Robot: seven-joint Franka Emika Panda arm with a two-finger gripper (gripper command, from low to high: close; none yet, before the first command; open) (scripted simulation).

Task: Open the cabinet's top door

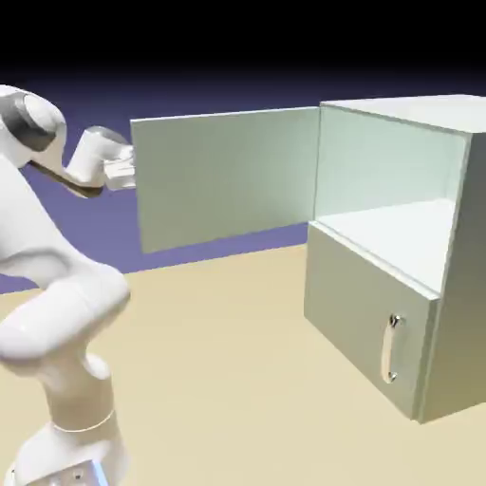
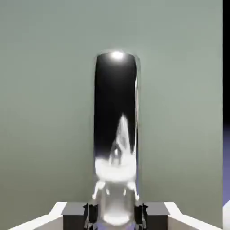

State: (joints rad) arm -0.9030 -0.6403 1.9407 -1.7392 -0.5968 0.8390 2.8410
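Two-finger gripper (image 2: 116,214) clamped on long silver bar handle (image 2: 116,134); large pale grey-green top door (image 1: 228,176) swung wide off boxy cabinet (image 1: 456,285). Best to follow hinge arc, grip steady.

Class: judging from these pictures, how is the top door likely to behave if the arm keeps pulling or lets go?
The top door looks like a flat, stiff panel, so it probably swings without bending. Its handle is glossy metal and may be slippery in the gripper. Released, it would likely stay open.
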